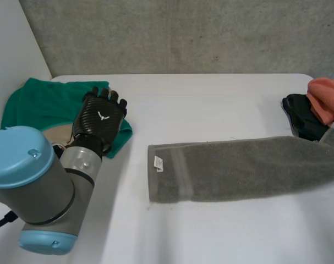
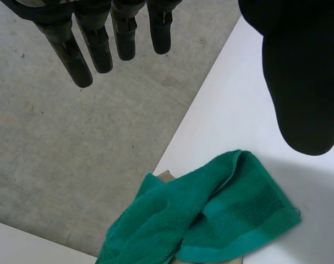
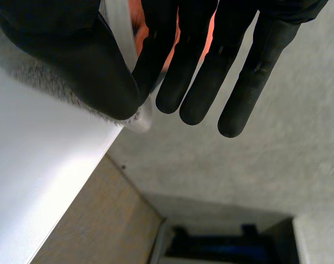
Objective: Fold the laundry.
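Observation:
A long grey towel (image 1: 233, 168) lies flat across the table (image 1: 211, 99), its labelled short end near the middle and its other end running off toward the right side. In the right wrist view my right hand (image 3: 100, 77) pinches the grey towel's edge (image 3: 40, 82) between thumb and fingers, at the table's edge. My left hand (image 1: 100, 118) hovers with straight fingers over a crumpled green towel (image 1: 40, 104) at the far left. The left wrist view shows the same hand (image 2: 304, 82) open above that green towel (image 2: 211, 220), holding nothing.
An orange cloth (image 1: 327, 99) and a black cloth (image 1: 301, 115) are heaped at the table's right edge, just beyond the grey towel. A beige item (image 1: 56, 135) pokes out under the green towel. A concrete wall rises past the table's far edge.

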